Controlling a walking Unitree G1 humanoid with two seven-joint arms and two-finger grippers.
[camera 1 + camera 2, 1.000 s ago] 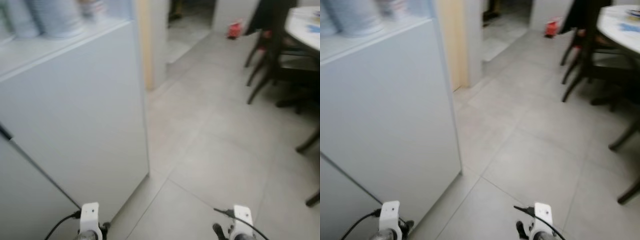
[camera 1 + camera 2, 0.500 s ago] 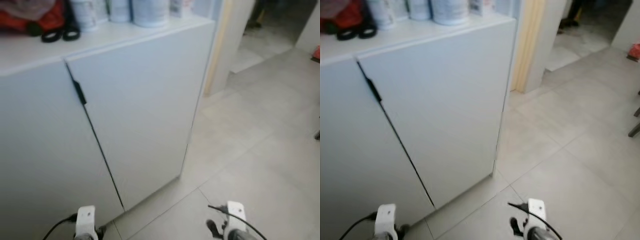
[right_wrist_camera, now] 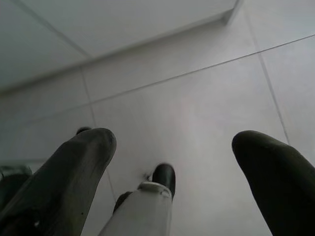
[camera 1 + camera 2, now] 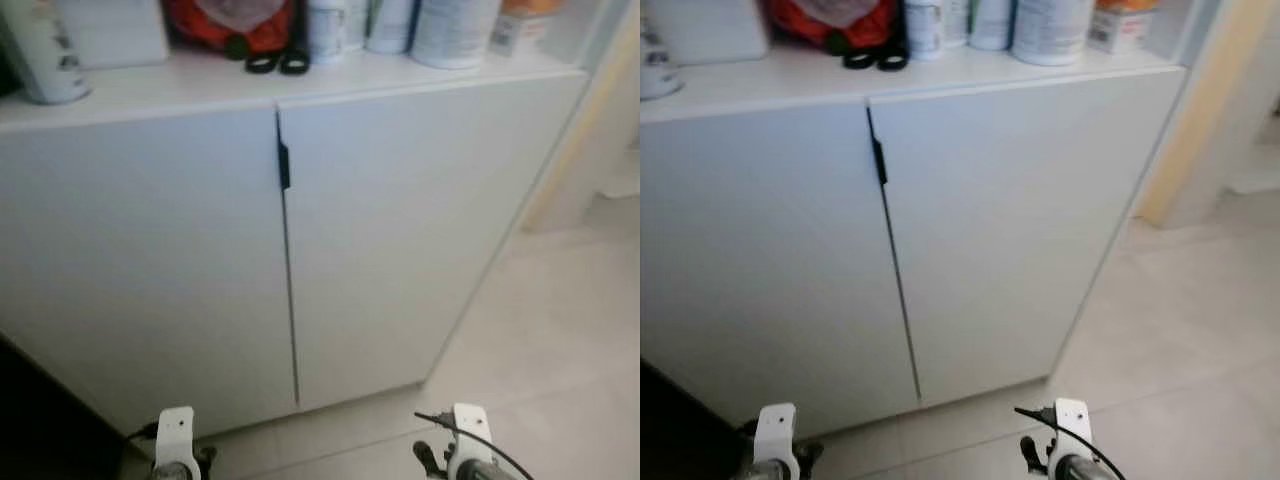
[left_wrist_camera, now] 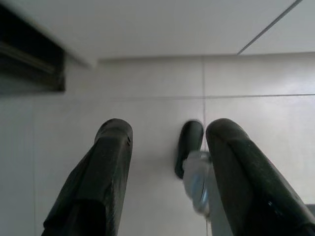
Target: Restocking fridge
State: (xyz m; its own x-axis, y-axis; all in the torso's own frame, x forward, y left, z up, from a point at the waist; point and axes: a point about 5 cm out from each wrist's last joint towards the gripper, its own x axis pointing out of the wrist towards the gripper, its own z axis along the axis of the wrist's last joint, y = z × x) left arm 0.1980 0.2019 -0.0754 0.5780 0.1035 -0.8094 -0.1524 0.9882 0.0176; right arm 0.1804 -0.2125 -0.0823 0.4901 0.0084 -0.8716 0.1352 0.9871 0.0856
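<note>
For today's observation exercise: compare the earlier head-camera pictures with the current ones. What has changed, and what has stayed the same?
The camera swung leftward, from the tiled floor and dining chairs to face the white cabinet squarely; nothing was moved, grasped or released. The left gripper and right gripper still hang open and empty above the floor.

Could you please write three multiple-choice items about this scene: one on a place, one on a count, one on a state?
1. Where do the black scissors lie?
A. on the grey tiled floor
B. on top of the white cabinet
C. in the left gripper

2. How many doors does the white two-door cabinet show?
A. two
B. three
C. four

3. How do the cabinet doors stand?
A. both wide open
B. one open
C. both closed

Answers: 1 B, the handles rest on the cabinet top beside the red bag. 2 A, one dark seam with one black handle divides the front. 3 C, both fronts sit flush.
</note>
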